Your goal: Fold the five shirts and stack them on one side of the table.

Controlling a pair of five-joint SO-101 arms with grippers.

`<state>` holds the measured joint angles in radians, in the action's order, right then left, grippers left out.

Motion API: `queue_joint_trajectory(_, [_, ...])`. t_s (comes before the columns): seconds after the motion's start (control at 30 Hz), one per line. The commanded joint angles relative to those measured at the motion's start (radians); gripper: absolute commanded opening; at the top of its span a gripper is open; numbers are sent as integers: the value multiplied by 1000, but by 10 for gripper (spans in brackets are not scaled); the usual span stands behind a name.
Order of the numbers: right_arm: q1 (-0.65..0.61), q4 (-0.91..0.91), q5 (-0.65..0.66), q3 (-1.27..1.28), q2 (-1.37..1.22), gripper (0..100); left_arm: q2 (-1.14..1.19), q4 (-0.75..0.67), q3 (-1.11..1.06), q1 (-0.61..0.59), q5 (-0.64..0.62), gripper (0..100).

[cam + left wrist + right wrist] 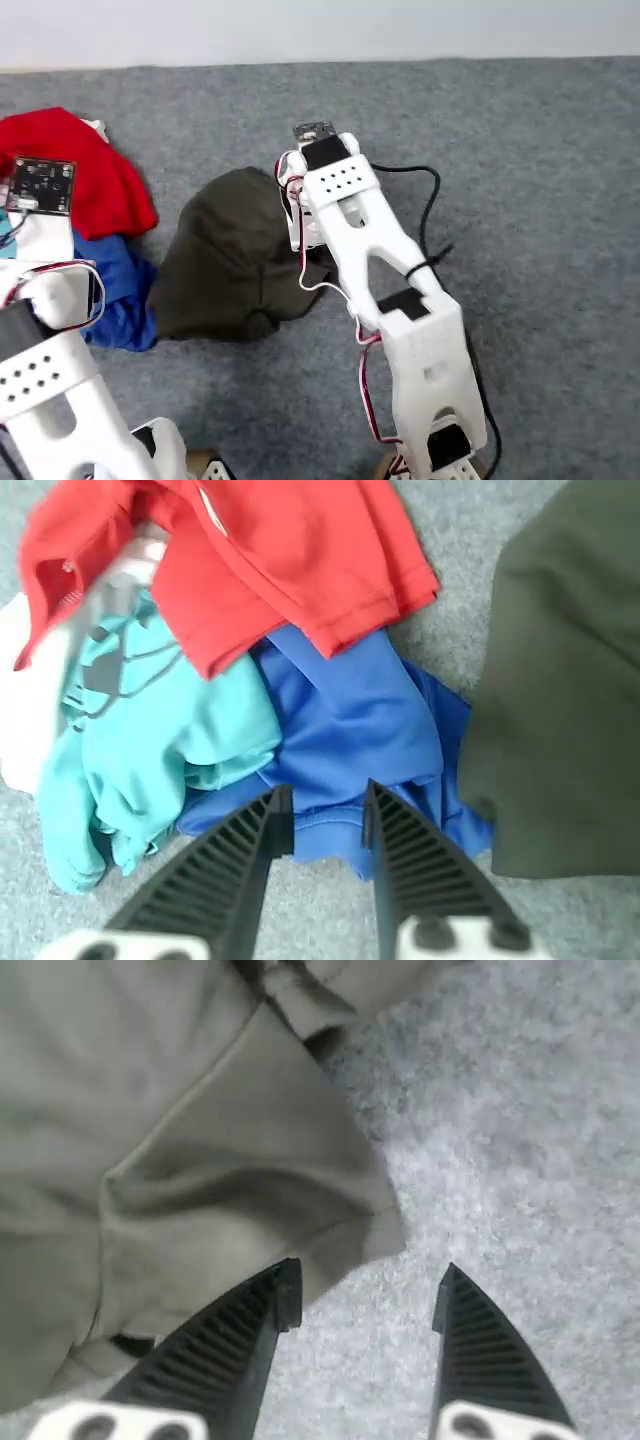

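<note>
1. Far left of the tabletop (540, 150): four unfolded shirts lie in one heap. The red shirt (280, 550) lies on top, overlapping the teal shirt (170, 720) and the blue shirt (350, 720). A white shirt (25, 710) pokes out at the heap's outer edge. No folding done yet, by the look of it.
2. There is no bin or tray. The heap does the holding, probably as a supply to draw from one shirt at a time.
3. The left gripper (325, 798) hangs above the blue shirt's near edge. Its jaws are parted only narrowly, with nothing between them. I judge it is parked rather than gripping.
4. Centre: the olive shirt (230, 260) lies crumpled, just beside the blue one, with their edges touching or nearly so. Set apart from the heap, it looks like the first shirt to be worked.
5. The right gripper (370, 1275) is at the olive shirt's right-hand border, partly open and holding nothing. One finger is over a loose corner of cloth, the other over bare tabletop, so the jaws straddle the hem. That placement suits a pinch on the edge to spread the shirt flat.
6. Right side: bare grey tabletop, a likely site for the stack.
</note>
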<state>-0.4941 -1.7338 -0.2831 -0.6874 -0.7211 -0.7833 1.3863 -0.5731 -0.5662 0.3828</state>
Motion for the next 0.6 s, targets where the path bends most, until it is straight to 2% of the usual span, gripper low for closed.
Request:
queue_joint_trajectory(0.0, [-5, -35, -3, -146, -53, 231, -31, -25, 2, -3, 8, 118])
queue_joint_trajectory(0.57, [-2, -33, -3, -175, -229, 231, -31, -26, 2, -3, 8, 118])
